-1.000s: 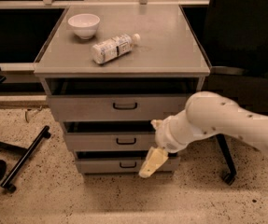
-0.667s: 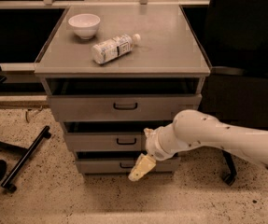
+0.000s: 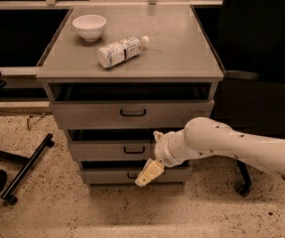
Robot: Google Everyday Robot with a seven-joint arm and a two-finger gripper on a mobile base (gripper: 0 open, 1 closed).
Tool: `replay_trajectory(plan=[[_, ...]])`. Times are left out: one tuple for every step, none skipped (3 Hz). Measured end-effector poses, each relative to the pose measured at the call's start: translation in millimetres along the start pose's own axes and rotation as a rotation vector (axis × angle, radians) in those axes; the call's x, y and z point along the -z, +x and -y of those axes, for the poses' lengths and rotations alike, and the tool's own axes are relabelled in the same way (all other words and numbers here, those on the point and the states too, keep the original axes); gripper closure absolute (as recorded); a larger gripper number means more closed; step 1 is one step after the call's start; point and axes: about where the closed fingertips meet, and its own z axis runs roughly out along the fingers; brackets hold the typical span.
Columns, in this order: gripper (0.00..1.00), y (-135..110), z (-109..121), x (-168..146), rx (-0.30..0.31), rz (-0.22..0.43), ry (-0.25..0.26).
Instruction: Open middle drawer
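The grey flat-fronted middle drawer (image 3: 102,151) sits second of three in the grey metal cabinet (image 3: 181,43), at the near centre of the scene. Its front lies a little behind the front of the taller top drawer (image 3: 87,114) and just above the narrower bottom drawer (image 3: 107,175). A dark gap shows along its upper edge, and it looks close to fully shut.

The small black loop handle (image 3: 133,150) at the centre of its front is the only place to take hold. The rest of the face is flat and smooth, so it would likely slip. The drawer is probably a stiff metal box on runners, of moderate weight, and should slide towards the near side under a straight, level pull; a skewed pull might bind it.

The pale yellowish gripper (image 3: 151,169) on the white arm (image 3: 221,145) hangs just right of the handle and slightly lower, in front of the bottom drawer's top edge. It is spread wide open, and it does not appear to hold anything.

On the cabinet top, a white bowl (image 3: 89,26) stands far left. A clear plastic bottle (image 3: 122,50) lies on its side near it.
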Motion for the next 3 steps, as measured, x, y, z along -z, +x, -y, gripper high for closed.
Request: replay_trajectory(plan=[[0.0, -1, 6, -30, 0.007, 0.028, 0.025], [0.0, 14, 22, -111, -0.006, 0.07, 0.05], [0.0, 46, 40, -189, -0.093, 0.125, 0.087]])
